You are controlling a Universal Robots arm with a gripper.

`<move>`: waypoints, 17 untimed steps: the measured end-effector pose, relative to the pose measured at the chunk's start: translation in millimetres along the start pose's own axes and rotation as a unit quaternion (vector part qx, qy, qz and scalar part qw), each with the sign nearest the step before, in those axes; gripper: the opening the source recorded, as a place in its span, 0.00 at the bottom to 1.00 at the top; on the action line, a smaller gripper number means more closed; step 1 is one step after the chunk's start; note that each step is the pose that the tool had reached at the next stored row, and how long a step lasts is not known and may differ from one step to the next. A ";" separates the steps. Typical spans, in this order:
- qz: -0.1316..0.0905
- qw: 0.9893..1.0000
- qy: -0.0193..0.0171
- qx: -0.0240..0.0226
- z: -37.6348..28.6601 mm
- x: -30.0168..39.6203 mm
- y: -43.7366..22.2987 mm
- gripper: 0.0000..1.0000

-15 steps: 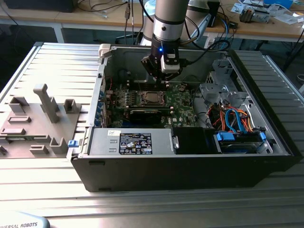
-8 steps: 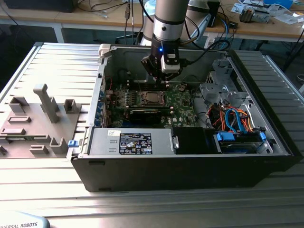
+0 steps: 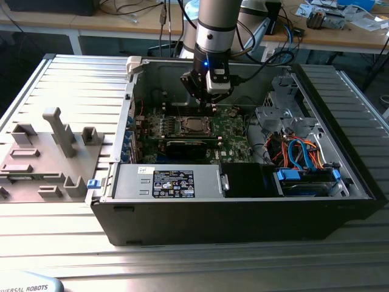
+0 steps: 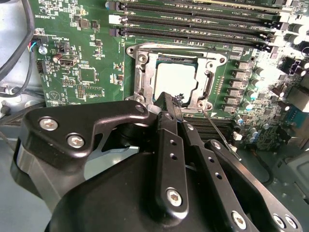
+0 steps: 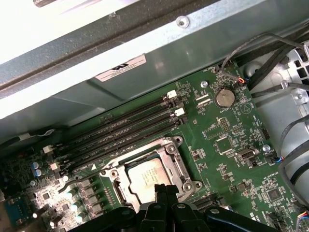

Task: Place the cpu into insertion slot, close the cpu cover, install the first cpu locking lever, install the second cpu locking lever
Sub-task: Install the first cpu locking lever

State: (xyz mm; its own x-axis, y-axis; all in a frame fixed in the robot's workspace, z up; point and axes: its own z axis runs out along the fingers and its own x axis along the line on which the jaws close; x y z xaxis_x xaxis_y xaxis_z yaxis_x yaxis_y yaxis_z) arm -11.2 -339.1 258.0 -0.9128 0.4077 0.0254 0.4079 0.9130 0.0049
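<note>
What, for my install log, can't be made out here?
Edge of the insertion slot nearest the hand: covered by it in both wrist views.
Seating of the cpu: too small in the exterior view.
Whether the hand touches the cpu cover: hidden by its own tips, second wrist view.

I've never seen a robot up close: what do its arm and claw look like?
The arm is a thick silver-grey tube ending in a black wrist with a small blue light and black cables beside it. The claw is black metal: flat jointed links with silver screws, narrowing to two slim fingers.
</note>
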 end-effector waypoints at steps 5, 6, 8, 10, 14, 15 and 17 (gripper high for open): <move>-0.001 1.000 0.000 0.000 0.0 0.0 0.0 0.11; -0.001 1.000 0.000 0.000 0.0 0.0 0.0 0.11; -0.002 1.000 0.000 0.000 0.0 0.0 0.0 0.11; -0.002 1.000 0.000 0.000 0.0 0.0 0.0 0.11; -0.003 1.000 0.000 0.000 0.0 0.0 0.0 0.11; -0.003 1.000 0.000 0.000 0.0 0.0 0.0 0.11; -0.004 1.000 0.000 0.000 0.0 0.0 0.0 0.11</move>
State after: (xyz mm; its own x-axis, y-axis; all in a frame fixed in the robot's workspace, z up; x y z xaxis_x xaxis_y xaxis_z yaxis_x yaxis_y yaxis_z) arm -11.2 -339.1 258.0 -0.9158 0.4007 0.0255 0.4010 0.9161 0.0050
